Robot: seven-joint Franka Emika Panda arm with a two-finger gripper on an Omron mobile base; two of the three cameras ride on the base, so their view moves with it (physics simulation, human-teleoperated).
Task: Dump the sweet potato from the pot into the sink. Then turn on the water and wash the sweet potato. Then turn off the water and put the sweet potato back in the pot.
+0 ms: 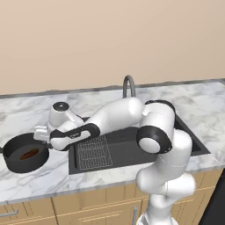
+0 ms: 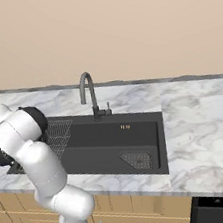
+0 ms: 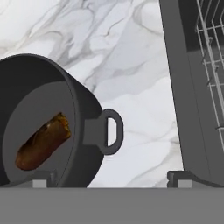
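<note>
Gripper (image 3: 107,179) jaws are spread wide and hold nothing; in the hand view one fingertip (image 3: 41,178) sits over the pot's near rim and the other lies beside the sink edge, with the loop handle (image 3: 109,131) between them. In the left base view the hand (image 1: 44,134) hangs just above the pot's right side.

Pot (image 1: 25,153): dark, round, shallow, upright on the marble counter (image 1: 39,176), just left of the sink (image 1: 132,151).

Sweet potato (image 3: 42,141): reddish-brown, oblong, lying on the pot floor.

Sink: dark rectangular basin recessed in the counter. A wire grid rack (image 1: 93,151) occupies its left end, a drain strainer (image 2: 138,160) its right end. The gooseneck faucet (image 2: 88,94) stands behind the basin.
</note>
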